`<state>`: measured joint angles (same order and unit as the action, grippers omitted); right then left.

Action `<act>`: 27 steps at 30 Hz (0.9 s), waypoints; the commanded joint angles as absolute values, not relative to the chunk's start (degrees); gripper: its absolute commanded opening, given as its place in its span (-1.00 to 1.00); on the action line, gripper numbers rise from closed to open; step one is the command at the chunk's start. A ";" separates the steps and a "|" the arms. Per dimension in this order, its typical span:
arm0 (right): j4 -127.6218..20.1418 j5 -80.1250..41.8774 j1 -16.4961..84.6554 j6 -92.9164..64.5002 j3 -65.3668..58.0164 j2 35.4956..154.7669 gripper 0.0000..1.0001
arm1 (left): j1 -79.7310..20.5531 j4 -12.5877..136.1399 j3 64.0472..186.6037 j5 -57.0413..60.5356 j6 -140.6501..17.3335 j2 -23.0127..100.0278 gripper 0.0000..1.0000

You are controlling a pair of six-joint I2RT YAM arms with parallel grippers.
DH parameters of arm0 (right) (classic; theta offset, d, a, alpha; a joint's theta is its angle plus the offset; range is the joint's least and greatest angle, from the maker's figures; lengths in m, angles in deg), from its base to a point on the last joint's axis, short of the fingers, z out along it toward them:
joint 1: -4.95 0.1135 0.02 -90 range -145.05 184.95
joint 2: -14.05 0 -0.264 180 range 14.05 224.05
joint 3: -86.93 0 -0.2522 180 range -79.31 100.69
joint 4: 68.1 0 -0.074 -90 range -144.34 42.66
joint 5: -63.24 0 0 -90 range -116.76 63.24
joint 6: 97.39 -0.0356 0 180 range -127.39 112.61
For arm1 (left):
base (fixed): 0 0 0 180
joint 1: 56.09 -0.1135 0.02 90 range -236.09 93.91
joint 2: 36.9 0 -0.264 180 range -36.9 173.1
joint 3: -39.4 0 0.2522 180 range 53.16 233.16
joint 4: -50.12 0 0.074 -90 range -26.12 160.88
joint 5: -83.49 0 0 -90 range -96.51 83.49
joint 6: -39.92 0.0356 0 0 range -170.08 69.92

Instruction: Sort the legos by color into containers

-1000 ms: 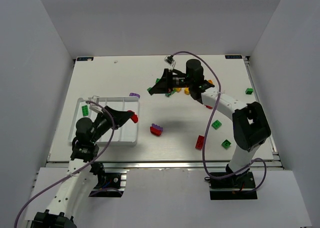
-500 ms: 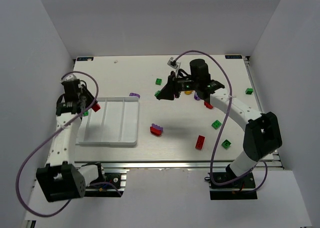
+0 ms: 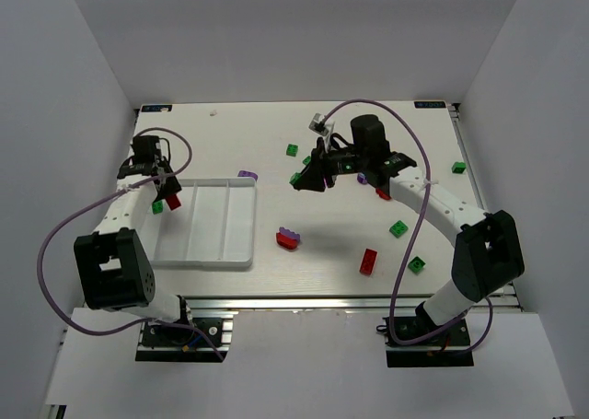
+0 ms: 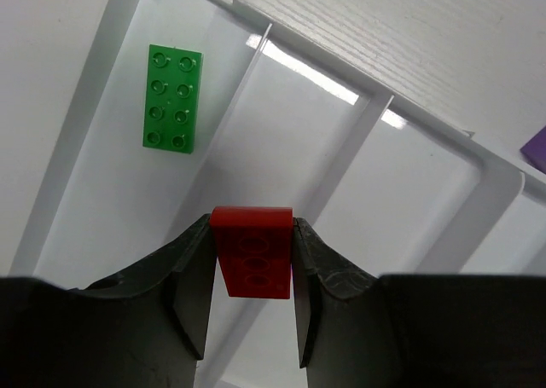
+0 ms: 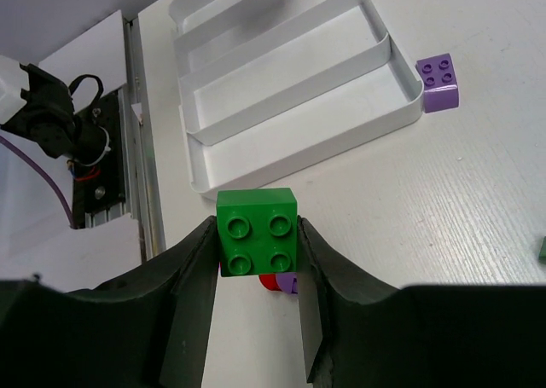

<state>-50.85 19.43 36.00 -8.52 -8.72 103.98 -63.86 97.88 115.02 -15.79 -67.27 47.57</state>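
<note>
White walls box in a pale table. From above, the tray (image 3: 230, 230) lies by the left edge. The left tool (image 3: 171, 198) hangs over its far left corner and the right tool (image 3: 300, 180) over mid-table, with loose legos (image 3: 369, 261) toward the right edge.

Left wrist: the left tool is clenched on a red brick (image 4: 253, 234), about over the ridge beside the lane holding a long green brick (image 4: 173, 97), likely so red gets its own lane.

Right wrist: the right tool pinches a green brick (image 5: 257, 232) clear of the table, facing the tray, probably bound for the green lane.
</note>
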 commanded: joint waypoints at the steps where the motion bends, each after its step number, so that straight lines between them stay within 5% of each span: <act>1: -50.12 19.20 36.15 -4.85 -8.38 102.11 -1.00 | -63.82 93.60 115.03 -14.96 -65.64 48.44 -0.47; 5: -49.50 18.94 36.15 -4.23 -8.12 102.99 -1.00 | -63.82 92.18 115.38 -14.43 -64.76 50.46 -0.10; 10: -49.15 18.94 36.33 -3.79 -7.68 104.22 -1.00 | -63.82 91.57 116.09 -13.02 -64.23 53.27 0.09; 19: -48.18 20.86 37.21 1.39 -6.45 105.19 -1.00 | -63.74 92.70 117.75 -11.61 -64.49 53.02 0.23; 27: -47.14 29.64 39.84 24.45 -8.82 103.96 -1.00 | -63.82 93.68 112.07 -3.30 -70.02 37.04 0.35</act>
